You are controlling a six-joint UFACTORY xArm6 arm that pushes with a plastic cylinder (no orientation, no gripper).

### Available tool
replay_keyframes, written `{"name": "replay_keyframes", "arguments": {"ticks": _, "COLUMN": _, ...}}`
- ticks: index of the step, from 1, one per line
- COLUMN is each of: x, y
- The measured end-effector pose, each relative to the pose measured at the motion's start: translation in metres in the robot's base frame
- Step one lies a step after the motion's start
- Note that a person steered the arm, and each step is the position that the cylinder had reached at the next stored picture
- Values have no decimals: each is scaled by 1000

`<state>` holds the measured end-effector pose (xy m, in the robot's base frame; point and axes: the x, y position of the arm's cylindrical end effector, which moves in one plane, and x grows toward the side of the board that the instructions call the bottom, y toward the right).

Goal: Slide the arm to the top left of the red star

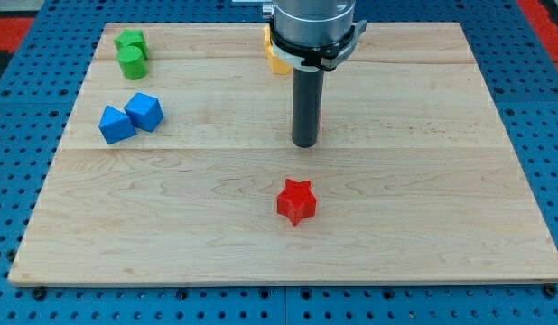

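Note:
The red star (296,200) lies on the wooden board (423,226) a little below the middle. My tip (304,143) is at the end of the dark rod, just above the star in the view and very slightly to its right, with a clear gap between them. A thin red sliver shows at the rod's right edge; what it belongs to is hidden behind the rod.
Two blue blocks (131,117) sit side by side at the view's left. Two green blocks (131,52) sit close together at the top left. A yellow block (275,56) is partly hidden behind the arm at the top middle.

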<state>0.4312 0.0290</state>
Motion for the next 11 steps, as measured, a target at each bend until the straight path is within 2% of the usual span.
{"name": "replay_keyframes", "arguments": {"ticks": 3, "x": 2, "y": -5}}
{"name": "replay_keyframes", "arguments": {"ticks": 5, "x": 31, "y": -44}}
{"name": "replay_keyframes", "arguments": {"ticks": 7, "x": 31, "y": -45}}
{"name": "replay_keyframes", "arguments": {"ticks": 9, "x": 59, "y": -49}}
{"name": "replay_keyframes", "arguments": {"ticks": 10, "x": 59, "y": -49}}
{"name": "replay_keyframes", "arguments": {"ticks": 11, "x": 56, "y": -104}}
